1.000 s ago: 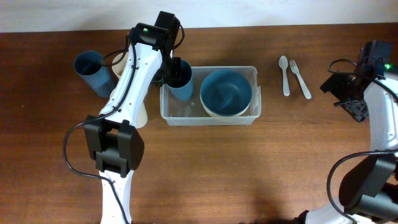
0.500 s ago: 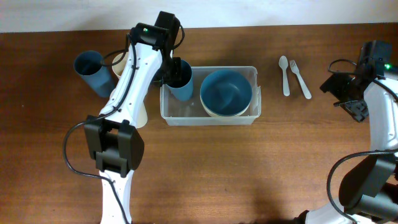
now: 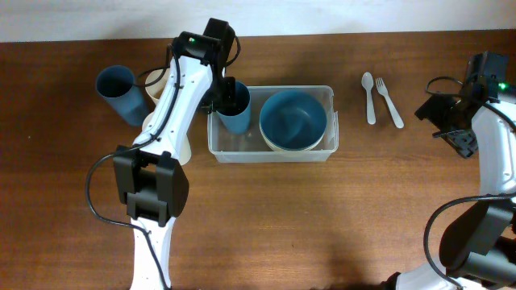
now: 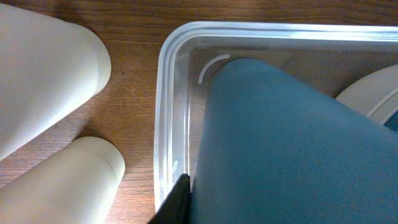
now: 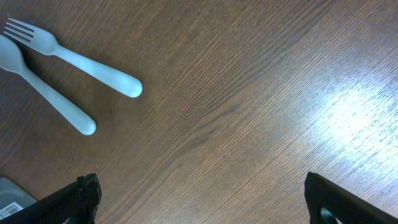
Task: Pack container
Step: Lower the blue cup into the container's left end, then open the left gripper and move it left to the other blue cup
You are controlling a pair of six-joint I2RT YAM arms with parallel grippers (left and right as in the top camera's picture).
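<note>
My left arm [image 3: 173, 113] has barely shifted: cup [image 3: 236, 119] stands in the container's [image 3: 332, 121] left end, left gripper's [image 3: 228, 90] hold unclear, right gripper [image 5: 208, 199] wide open.

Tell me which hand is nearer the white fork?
Right. The right hand hangs open near the fork; the left hand is at the container's far end, on the blue cup.

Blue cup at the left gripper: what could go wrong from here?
1. The blue cup is in the container, left gripper at its rim. If let go before it sits flat, it may topple toward the stacked bowls.
2. Pulling back, the arm could knock the cream cups just outside the container's wall.
</note>
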